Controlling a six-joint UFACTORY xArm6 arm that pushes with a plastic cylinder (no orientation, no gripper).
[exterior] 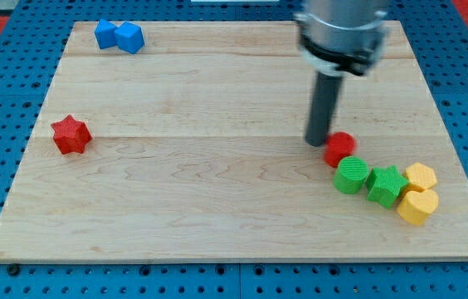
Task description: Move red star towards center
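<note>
At the view's left edge of the counter (217,208), about mid-height, sits the red star (71,134), alone and well apart from everything else. That is the block you want, and it is nowhere near your rod.

Your arm hangs down from the view's top right, its grey housing upright and the dark rod straight below it. The tip (316,143) rests on the wood just beside a red round block (340,148), at its left, touching or very nearly so. There is no pincer on this rig, so nothing to report as apart or together.

Mind the risks. Both blocks are red, and the tip is next to the wrong one; push here and you would likely shove the round piece into the cluster at the view's lower right: the green round block (352,175), the green star (386,184) and the two yellow blocks (419,193). To reach the star you must travel across the open board and come round to its far left side; meet it from the right and you would drive it off the edge. The two blue blocks (119,36) at top left lie clear of that route.
</note>
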